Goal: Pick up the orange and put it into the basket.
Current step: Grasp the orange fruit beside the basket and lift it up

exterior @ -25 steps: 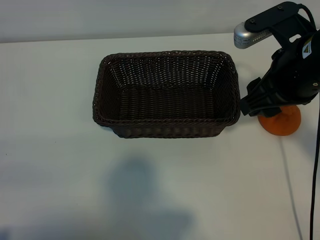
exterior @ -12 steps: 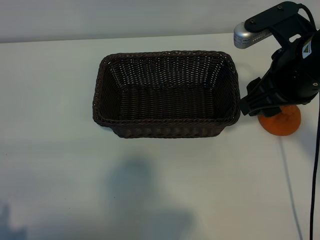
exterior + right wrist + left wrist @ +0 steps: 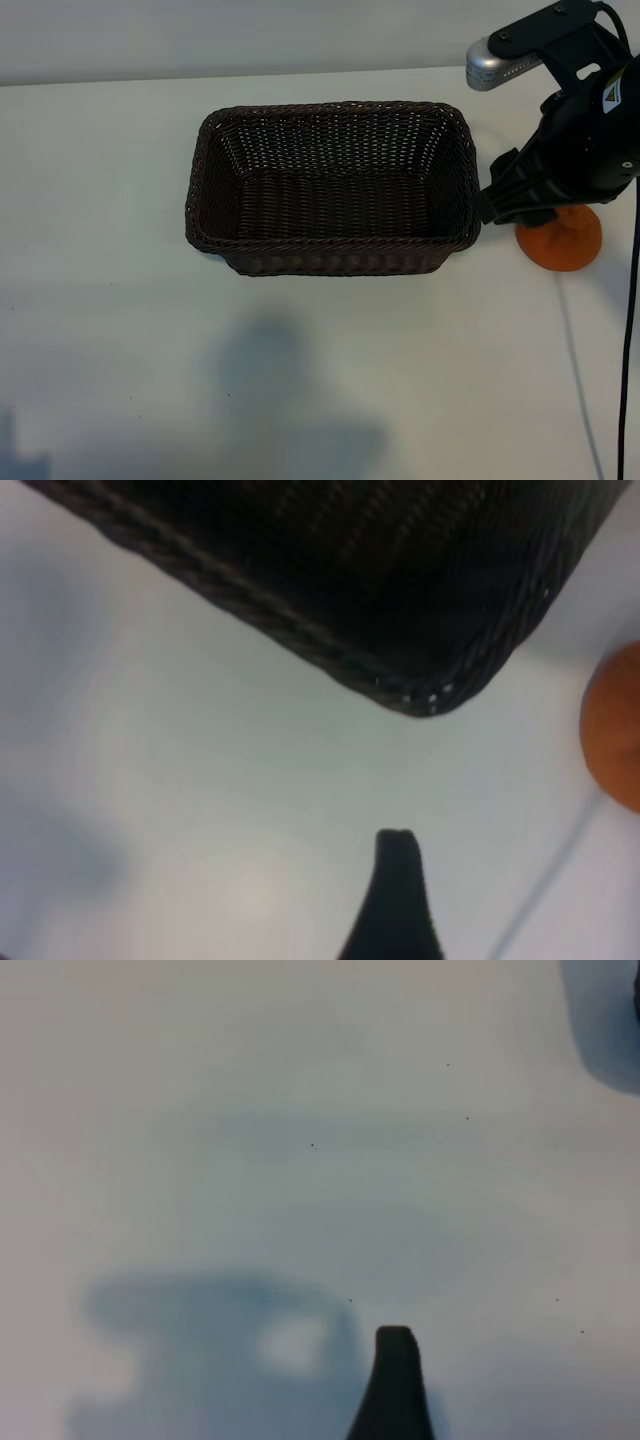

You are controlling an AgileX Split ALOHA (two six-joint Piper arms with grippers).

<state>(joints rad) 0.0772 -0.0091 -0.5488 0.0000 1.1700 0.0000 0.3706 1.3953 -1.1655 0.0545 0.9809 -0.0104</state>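
The orange (image 3: 563, 243) lies on the white table just right of the basket (image 3: 330, 243), its upper part hidden by my right arm. The basket is dark brown wicker with nothing in it. My right gripper (image 3: 495, 205) hangs between the basket's right end and the orange, touching neither. In the right wrist view one black finger (image 3: 397, 885) shows over bare table, with the basket's corner (image 3: 420, 680) beyond it and the orange (image 3: 617, 730) off to the side, outside the jaws. My left gripper is out of the exterior view; its wrist view shows one finger (image 3: 395, 1380) over bare table.
The white table (image 3: 100, 200) stretches wide to the left of and in front of the basket. A cable's thin shadow (image 3: 580, 360) runs across the table from beside the orange toward the front right. A silver camera body (image 3: 490, 68) sticks out above the right arm.
The right arm has shifted slightly toward the basket. A small shadow has appeared at the table's front left corner. The orange and basket have not moved.
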